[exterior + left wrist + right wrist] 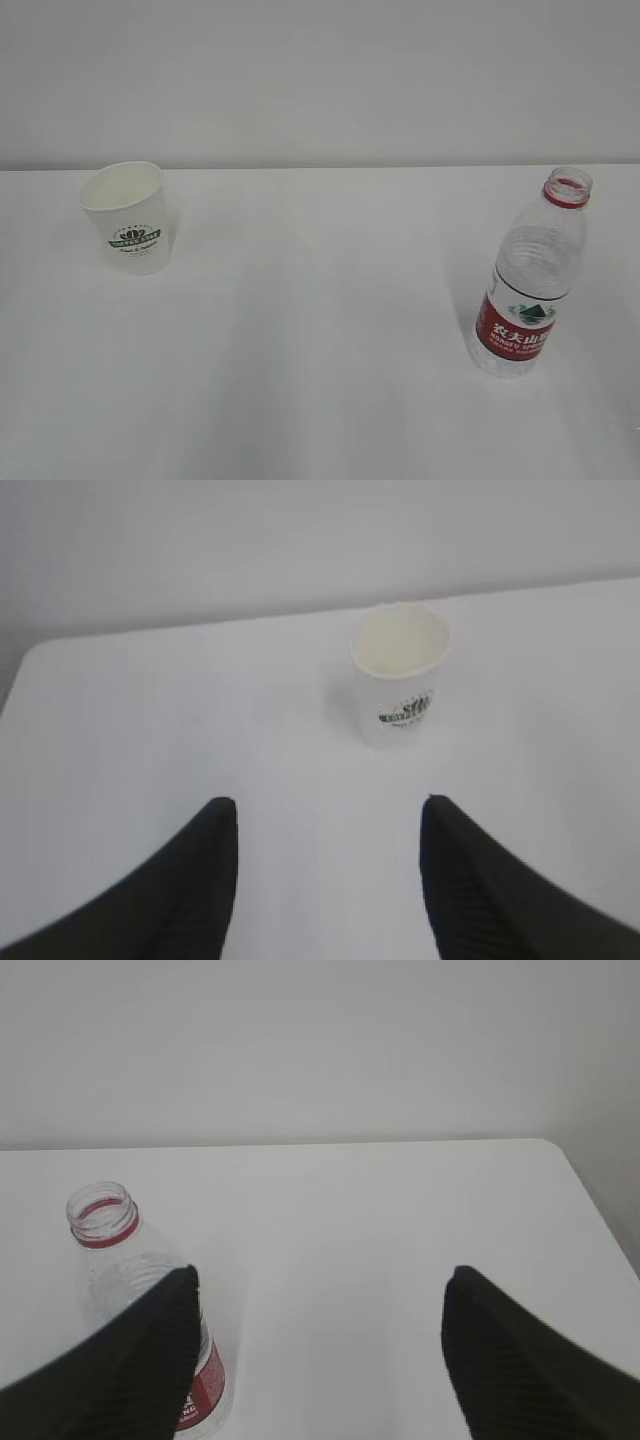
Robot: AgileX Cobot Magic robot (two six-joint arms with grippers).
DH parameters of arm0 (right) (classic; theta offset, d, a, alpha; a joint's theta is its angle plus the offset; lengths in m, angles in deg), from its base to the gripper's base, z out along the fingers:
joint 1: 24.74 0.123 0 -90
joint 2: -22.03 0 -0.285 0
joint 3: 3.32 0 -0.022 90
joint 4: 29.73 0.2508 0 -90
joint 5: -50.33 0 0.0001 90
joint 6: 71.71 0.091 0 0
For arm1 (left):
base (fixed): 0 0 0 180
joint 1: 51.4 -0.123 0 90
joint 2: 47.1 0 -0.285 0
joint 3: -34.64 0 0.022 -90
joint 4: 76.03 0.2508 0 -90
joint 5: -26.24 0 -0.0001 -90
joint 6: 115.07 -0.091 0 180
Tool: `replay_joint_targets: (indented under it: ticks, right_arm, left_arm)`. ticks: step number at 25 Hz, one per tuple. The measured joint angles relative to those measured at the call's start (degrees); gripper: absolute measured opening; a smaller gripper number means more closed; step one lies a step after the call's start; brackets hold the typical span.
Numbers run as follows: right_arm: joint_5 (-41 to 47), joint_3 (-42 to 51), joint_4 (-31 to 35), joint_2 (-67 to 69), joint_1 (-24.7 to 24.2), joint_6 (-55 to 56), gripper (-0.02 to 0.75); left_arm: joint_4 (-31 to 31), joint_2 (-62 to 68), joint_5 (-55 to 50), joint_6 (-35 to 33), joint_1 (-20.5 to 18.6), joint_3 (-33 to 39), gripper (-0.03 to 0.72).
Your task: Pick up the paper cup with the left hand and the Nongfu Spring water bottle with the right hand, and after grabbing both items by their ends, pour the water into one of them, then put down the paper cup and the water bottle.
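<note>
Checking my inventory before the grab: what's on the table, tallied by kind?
Paper cup: 1
Nongfu Spring water bottle, uncapped: 1
Total: 2

Left gripper (pixel 328 825): visible in its wrist view only; two black ribbed fingers (pixel 195 880) spread apart, nothing between them, clear of any contact. Right gripper (pixel 320 1295): likewise seen in its wrist view only; fingers (pixel 510 1360) spread wider, gap vacant. Neither arm appears in the exterior view.
</note>
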State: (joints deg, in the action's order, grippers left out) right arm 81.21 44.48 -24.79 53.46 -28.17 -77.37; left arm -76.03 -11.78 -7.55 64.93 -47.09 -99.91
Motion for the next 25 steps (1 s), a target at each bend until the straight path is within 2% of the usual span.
replay_joint_targets:
  ticks: [11,15,25]
  right_arm:
    - [-4.0,0.0,-0.9,1.9,0.0,-0.1,0.568]
    - [-5.3,0.0,-0.9,2.8,0.0,-0.1,0.568]
    - [-16.9,0.0,-0.9,9.4,0.0,-0.1,0.568]
  left_arm:
    - [1.9,4.6,15.1,0.0,0.0,2.1,0.422]
    - [2.1,6.8,17.1,0.0,0.0,2.7,0.417]
    - [2.2,16.0,27.3,0.0,0.0,2.7,0.412]
